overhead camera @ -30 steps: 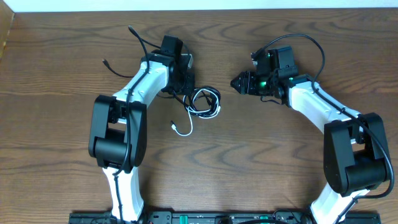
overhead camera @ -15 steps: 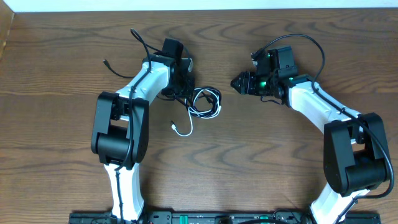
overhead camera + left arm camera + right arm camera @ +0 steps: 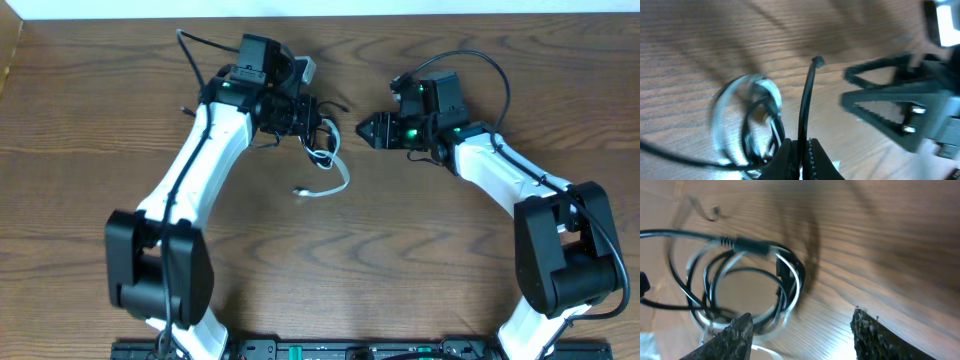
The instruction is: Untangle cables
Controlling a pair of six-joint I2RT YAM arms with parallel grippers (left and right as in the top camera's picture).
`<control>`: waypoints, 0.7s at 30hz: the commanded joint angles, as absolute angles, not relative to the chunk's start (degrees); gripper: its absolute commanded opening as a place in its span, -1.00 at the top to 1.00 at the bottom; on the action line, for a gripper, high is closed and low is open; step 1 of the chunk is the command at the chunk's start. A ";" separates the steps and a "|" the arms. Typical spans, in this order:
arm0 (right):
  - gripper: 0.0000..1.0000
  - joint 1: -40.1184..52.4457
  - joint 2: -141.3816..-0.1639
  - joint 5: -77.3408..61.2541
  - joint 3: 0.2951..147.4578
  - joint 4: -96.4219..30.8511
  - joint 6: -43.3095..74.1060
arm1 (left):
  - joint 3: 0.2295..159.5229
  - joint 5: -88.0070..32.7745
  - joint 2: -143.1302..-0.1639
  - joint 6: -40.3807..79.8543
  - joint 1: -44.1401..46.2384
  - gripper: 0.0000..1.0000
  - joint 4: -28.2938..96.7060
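My left gripper [image 3: 801,144] is shut on the black cable [image 3: 805,100], which runs up from the jaws to its small plug end [image 3: 817,61]. Below and left of it hangs the blurred coil of the white cable [image 3: 720,125] looped with black strands. From overhead the left gripper [image 3: 318,118] sits just above the tangle [image 3: 322,148], and the white cable's tail [image 3: 343,178] curves down to its plug [image 3: 300,191]. My right gripper [image 3: 366,128] faces the tangle from the right. In the right wrist view it [image 3: 802,314] stands open, with the coil [image 3: 740,285] ahead of its left finger [image 3: 732,335].
The wooden table [image 3: 450,250] stretches under both arms. The arms' own thick black wires arch above the left wrist [image 3: 200,48] and the right wrist [image 3: 480,62]. The table's far edge [image 3: 330,14] lies close behind the grippers.
The left jaws have closed on the black cable, and the left arm has swung towards the far side, dragging the tangle up with it. The right gripper has shifted left towards the tangle.
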State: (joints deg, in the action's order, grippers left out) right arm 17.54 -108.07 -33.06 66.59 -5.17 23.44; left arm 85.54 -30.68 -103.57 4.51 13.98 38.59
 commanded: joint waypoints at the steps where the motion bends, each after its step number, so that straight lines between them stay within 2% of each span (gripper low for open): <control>1: -0.20 18.11 -107.28 -40.27 66.70 -1.43 23.11 | 86.72 -33.04 -102.13 5.21 13.96 0.85 39.59; 6: -0.22 18.11 -107.28 -43.03 66.70 2.70 25.63 | 86.72 -36.75 -101.89 5.21 13.93 0.85 39.59; 15: -0.19 18.11 -107.28 -41.87 66.70 0.99 27.00 | 86.94 -44.45 -100.88 5.28 13.80 0.85 34.02; 21: -0.15 18.04 -107.28 -32.27 66.70 -4.29 27.16 | 86.94 -44.80 -98.67 10.68 13.72 0.85 30.24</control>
State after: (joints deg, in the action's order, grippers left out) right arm 17.80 -108.05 -38.35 66.59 -2.72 26.79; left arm 85.54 -42.33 -101.95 7.60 13.96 31.00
